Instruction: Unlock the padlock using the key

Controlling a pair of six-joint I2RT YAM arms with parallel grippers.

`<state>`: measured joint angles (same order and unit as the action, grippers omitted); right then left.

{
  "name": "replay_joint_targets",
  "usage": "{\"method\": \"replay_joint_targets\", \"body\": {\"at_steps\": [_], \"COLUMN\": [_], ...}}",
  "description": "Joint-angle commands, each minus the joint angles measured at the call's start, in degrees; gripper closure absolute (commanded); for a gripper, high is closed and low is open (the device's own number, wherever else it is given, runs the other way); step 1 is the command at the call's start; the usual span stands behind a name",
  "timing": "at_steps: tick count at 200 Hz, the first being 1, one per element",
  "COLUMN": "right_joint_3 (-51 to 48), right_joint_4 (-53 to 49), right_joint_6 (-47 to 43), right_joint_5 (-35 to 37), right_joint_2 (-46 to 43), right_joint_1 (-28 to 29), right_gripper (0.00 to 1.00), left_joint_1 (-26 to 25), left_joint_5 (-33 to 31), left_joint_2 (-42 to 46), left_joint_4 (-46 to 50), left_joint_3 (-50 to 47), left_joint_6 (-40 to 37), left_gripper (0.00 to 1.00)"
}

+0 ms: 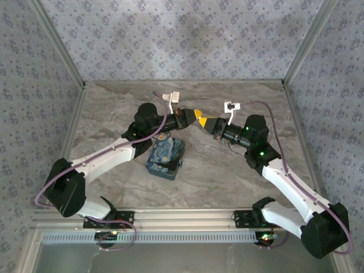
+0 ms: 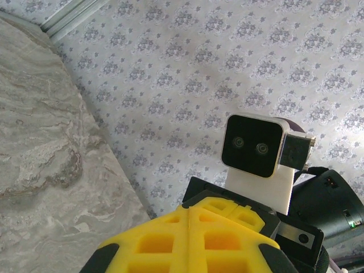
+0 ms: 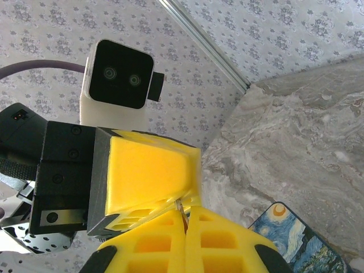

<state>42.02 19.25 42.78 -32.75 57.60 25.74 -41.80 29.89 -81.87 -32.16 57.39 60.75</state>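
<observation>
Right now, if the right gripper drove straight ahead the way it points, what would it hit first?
The yellow fingers of the left gripper; the right gripper sits tip to tip with them, seemingly in contact.

1. Grey-beige marbled table (image 1: 227,176), evenly lit, soft shadows only.
2. Behind table: wall (image 1: 182,40) papered in pale blue-grey with small repeating floral motifs.
3. Left and right of table: side walls (image 1: 34,85) in same paper.
4. At table's far corners: slanting aluminium posts (image 1: 298,54) between wall and side walls.
5. Along table's near edge: aluminium rail (image 1: 187,216), then white perforated strip (image 1: 170,236).
</observation>
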Motion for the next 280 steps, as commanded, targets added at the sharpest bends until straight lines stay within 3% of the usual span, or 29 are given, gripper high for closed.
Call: {"method": "replay_joint_targets", "body": {"at_steps": [1, 66, 76, 86, 103, 125, 134, 142, 147, 198, 221, 262, 280], "right_joint_3": [-0.2, -0.5, -0.6, -0.5, -0.3, -0.4, -0.4, -0.4, -0.5, -0.5, -0.1, 0.9, 0.8], "right_joint_4": [0.1, -0.4, -0.6, -0.4, -0.6, -0.3, -0.2, 0.1, 0.0, 0.5, 0.6, 0.8, 1.0], "right_joint_6": [-1.6, -1.4, -1.3, -1.4, -1.9, -1.8, -1.4, -1.2, -1.0, -1.1, -1.0, -1.7, -1.6], "right_joint_5": [1.3, 0.4, 0.1, -0.4, -0.5, -0.3, -0.4, -0.4, -0.3, -0.3, -0.4, -0.7, -0.3], "right_joint_2": [-1.7, -1.8, -1.8, -1.9, -1.9, -2.0, -1.9, -1.9, -1.9, -1.6, -1.0, 0.1, 0.3], "right_joint_1": [-1.0, -1.6, -1.4, -1.3, -0.9, -0.7, -0.8, -0.7, -0.7, -0.4, 0.1, 1.4, 1.6], "right_gripper": [1.0, 1.0, 0.91, 0.9, 0.98, 1.0, 0.93, 0.8, 0.77, 0.8, 0.7, 0.69, 0.76], "left_joint_1": [-0.1, 0.3, 0.4, 0.4, 0.3, 0.3, 0.3, 0.3, 0.3, 0.3, 0.2, 0.2, 0.2], "left_joint_5": [-0.5, -1.2, -1.3, -1.5, -1.2, -0.7, -0.9, -1.1, -1.2, -1.1, -0.9, -1.1, -1.1], "left_joint_2": [1.6, 2.7, 2.7, 2.7, 2.3, 1.8, 1.8, 1.9, 1.9, 1.8, 1.6, 1.6, 1.5], "left_joint_4": [-3.4, -3.5, -3.5, -3.4, -3.6, -4.6, -4.8, -4.8, -4.8, -4.8, -4.9, -5.5, -5.8], "left_joint_3": [-1.1, -2.1, -2.1, -1.9, -1.6, -1.5, -1.7, -1.9, -1.9, -2.0, -2.0, -2.4, -2.5], "left_joint_6": [0.6, 0.5, 0.5, 0.4, 0.6, 1.3, 1.4, 1.4, 1.4, 1.3, 1.5, 1.7, 1.9], "left_gripper": [1.0, 1.0, 1.0, 1.0, 1.0, 1.0, 1.0, 1.0, 1.0, 1.0, 1.0, 1.0, 1.0]}}
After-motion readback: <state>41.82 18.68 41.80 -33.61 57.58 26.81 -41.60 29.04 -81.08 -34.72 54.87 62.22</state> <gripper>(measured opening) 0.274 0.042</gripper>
